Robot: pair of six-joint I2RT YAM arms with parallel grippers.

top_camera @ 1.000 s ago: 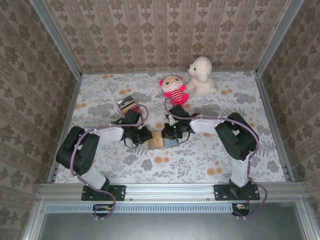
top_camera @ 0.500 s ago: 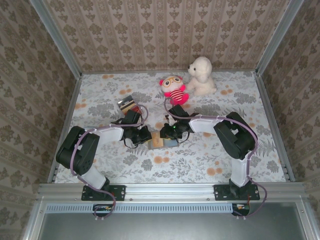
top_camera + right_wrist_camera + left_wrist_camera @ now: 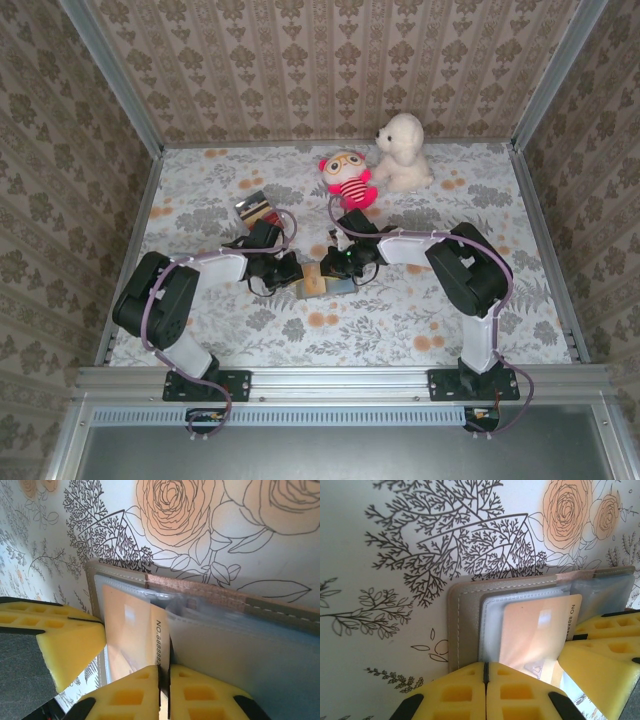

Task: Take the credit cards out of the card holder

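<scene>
Overhead, the card holder [image 3: 318, 286] sits mid-table, too small for detail. Left wrist goes close: left gripper [image 3: 485, 675] pinched tight on the grey holder's open leaf. Right wrist: right gripper [image 3: 164, 677] nipping the gold card [image 3: 129, 630], which pokes from its clear sleeve

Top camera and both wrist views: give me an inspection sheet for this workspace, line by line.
Surface: floral table cover, flat.
Job's things: card holder lies open at centre; gold card shows at its clear pocket; loose cards lie back left.
Clutter: red striped doll and white plush dog at the back.
Grippers: left gripper shut at the holder's edge; right gripper shut, seemingly pinching the gold card.
Cables: purple cables follow both arms; no snag seen.
Surroundings: wallpapered walls, metal front rail.
</scene>
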